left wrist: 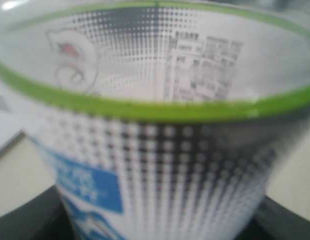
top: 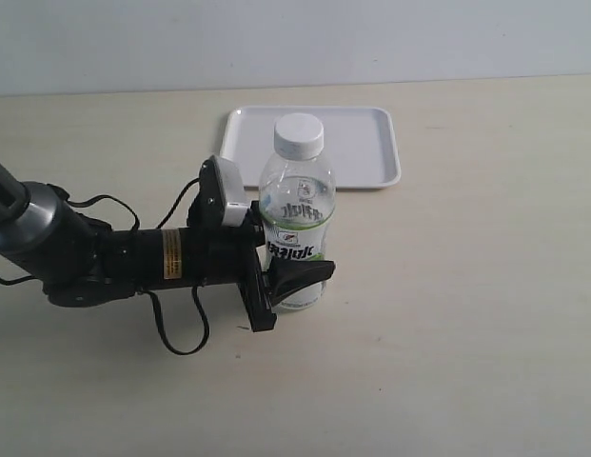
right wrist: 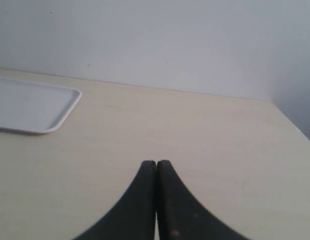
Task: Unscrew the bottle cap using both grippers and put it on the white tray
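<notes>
Bottle (top: 295,224), cap (top: 299,135) on, stands upright clamped low in your left tool (top: 293,278), white tray (top: 371,143) behind it toward the bench's (top: 466,333) far edge, while your right tool (right wrist: 155,167) is pressed closed, empty.

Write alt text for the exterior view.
The left gripper extends from the left, fingers clasping the lower body of the upright bottle on a pale table. The bottle cap is on; the white tray lies behind it.

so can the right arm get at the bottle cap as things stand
Probably yes: the bottle cap stands clear atop the bottle, and the left pincer grips lower, at the label. The right pincer is shut, so it must open first.
</notes>
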